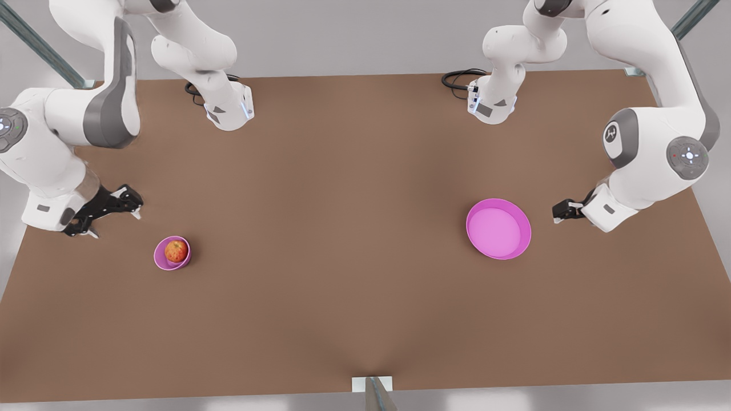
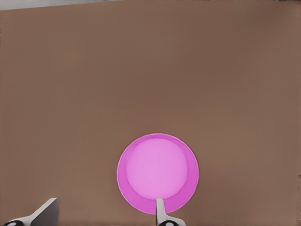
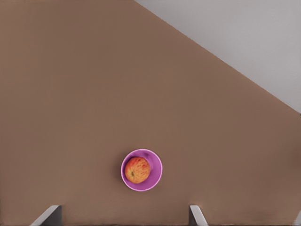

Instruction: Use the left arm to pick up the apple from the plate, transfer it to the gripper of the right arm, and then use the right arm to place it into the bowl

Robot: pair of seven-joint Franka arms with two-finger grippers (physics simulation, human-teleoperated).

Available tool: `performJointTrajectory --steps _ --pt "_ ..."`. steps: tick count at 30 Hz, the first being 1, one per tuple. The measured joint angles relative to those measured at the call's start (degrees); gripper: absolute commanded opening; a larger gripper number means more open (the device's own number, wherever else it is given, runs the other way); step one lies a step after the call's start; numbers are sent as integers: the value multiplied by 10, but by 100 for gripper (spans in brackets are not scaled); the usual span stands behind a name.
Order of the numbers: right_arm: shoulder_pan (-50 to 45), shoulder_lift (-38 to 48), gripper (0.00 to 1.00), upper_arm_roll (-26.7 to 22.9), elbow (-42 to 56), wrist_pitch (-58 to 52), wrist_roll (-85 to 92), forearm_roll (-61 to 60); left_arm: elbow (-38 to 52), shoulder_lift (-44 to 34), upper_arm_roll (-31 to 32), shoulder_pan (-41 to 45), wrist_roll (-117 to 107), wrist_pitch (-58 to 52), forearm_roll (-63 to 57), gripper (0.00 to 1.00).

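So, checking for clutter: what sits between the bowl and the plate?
Nothing: in the front view, only bare brown table lies between the bowl, which holds the apple, and the plate.

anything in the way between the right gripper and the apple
Nothing visible. The right gripper, open, hangs beside the bowl over bare table; the apple already sits in the bowl. The left gripper waits, open, by the plate.

The apple [image 1: 176, 250] sat in the bowl [image 1: 172, 253] at the table's [image 1: 342, 228] nine o'clock; the plate [image 1: 498, 229] lay well apart at three o'clock.
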State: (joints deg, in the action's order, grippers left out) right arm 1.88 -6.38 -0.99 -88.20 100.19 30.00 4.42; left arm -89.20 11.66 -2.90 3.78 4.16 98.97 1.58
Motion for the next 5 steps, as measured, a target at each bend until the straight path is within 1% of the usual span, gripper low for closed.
performJointTrajectory --steps 2,5 --pt "-4 -12 100 -8 16 -8 -35 -7 0 0 0 0 -9 0 0 100" --pt "-48 -17 100 -10 24 -14 -83 -13 1 0 0 -1 -20 0 0 100"
